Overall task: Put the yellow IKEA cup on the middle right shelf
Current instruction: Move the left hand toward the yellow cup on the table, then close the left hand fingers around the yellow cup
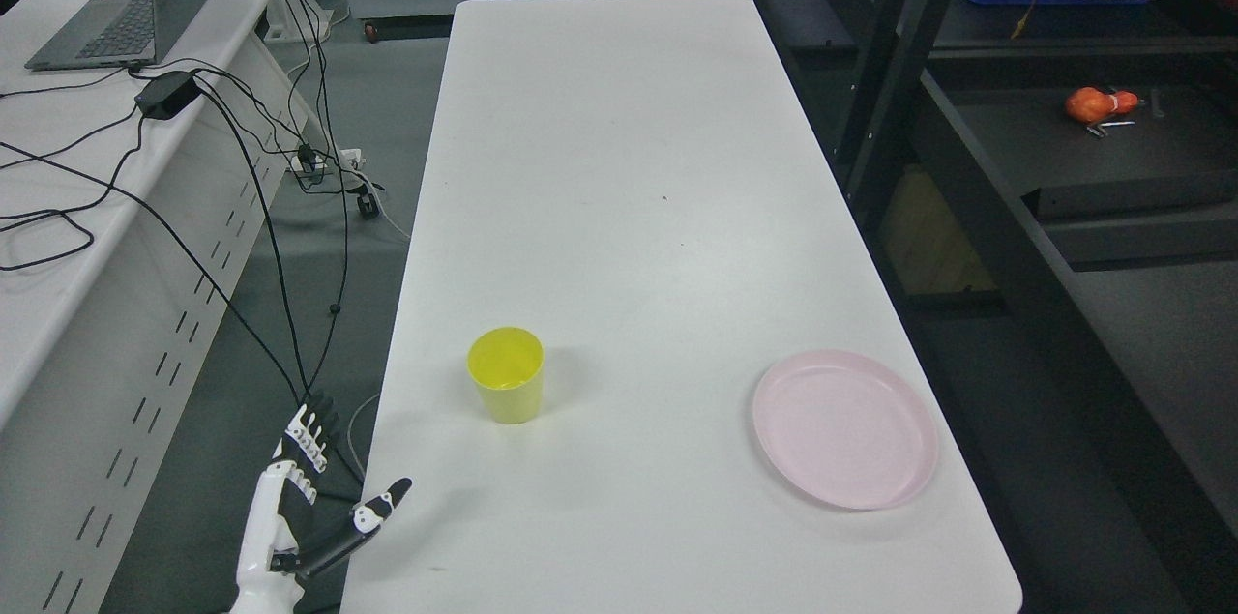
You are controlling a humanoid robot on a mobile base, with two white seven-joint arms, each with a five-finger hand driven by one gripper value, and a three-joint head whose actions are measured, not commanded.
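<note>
A yellow cup [506,374] stands upright on the white table [619,160], left of the middle near the front. My left hand [319,488] is at the lower left, beside the table's left edge, fingers spread and empty, thumb pointing toward the table. It is well short of the cup, below and left of it. A dark metal shelf unit [1093,169] stands to the right of the table. My right hand is out of view.
A pink plate [844,427] lies on the table at the front right. An orange object [1098,104] lies on the right shelf. A desk [87,140] at the left holds a laptop [135,5] with cables hanging down.
</note>
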